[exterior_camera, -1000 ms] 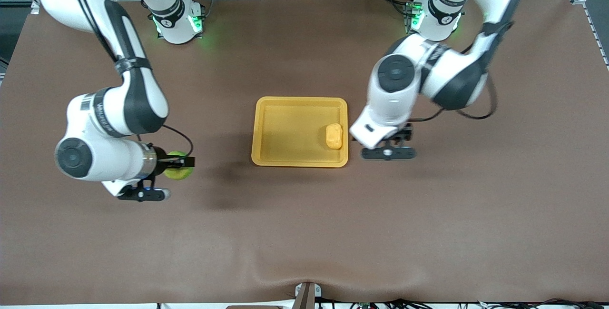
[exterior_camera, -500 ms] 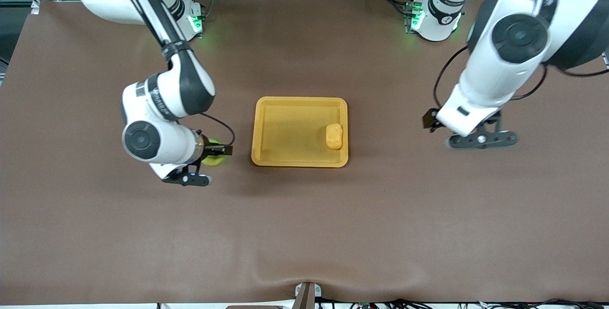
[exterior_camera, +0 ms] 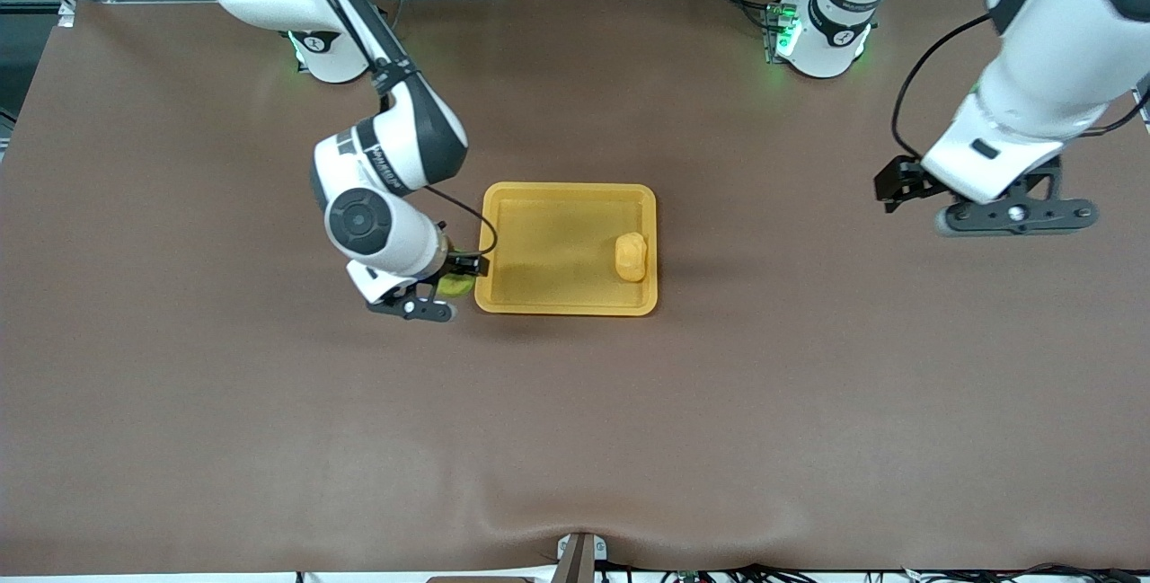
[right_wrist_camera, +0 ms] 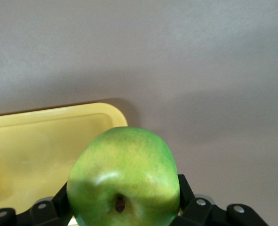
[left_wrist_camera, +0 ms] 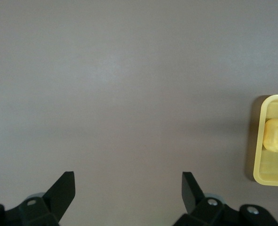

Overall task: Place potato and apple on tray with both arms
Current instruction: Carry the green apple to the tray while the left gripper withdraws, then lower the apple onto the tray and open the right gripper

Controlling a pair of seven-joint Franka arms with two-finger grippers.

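The yellow-orange tray (exterior_camera: 539, 242) lies mid-table. The potato (exterior_camera: 631, 257) rests in it, near the rim toward the left arm's end. My right gripper (exterior_camera: 463, 270) is shut on the yellow-green apple (exterior_camera: 456, 287) and holds it well above the table at the tray's rim toward the right arm's end. In the right wrist view the apple (right_wrist_camera: 124, 176) sits between the fingers with the tray (right_wrist_camera: 35, 150) corner under it. My left gripper (exterior_camera: 898, 188) is open and empty over bare table toward the left arm's end; its wrist view shows its gripper (left_wrist_camera: 128, 193), the tray (left_wrist_camera: 270, 165) and the potato (left_wrist_camera: 276, 135).
The brown mat (exterior_camera: 575, 430) covers the whole table. The two arm bases (exterior_camera: 822, 35) with green lights stand along the table's edge farthest from the front camera. Cables and orange items lie off the table past that edge.
My right arm has carried the apple from the right arm's end of the table to the tray's rim. My left arm has drawn away from the tray toward its own end.
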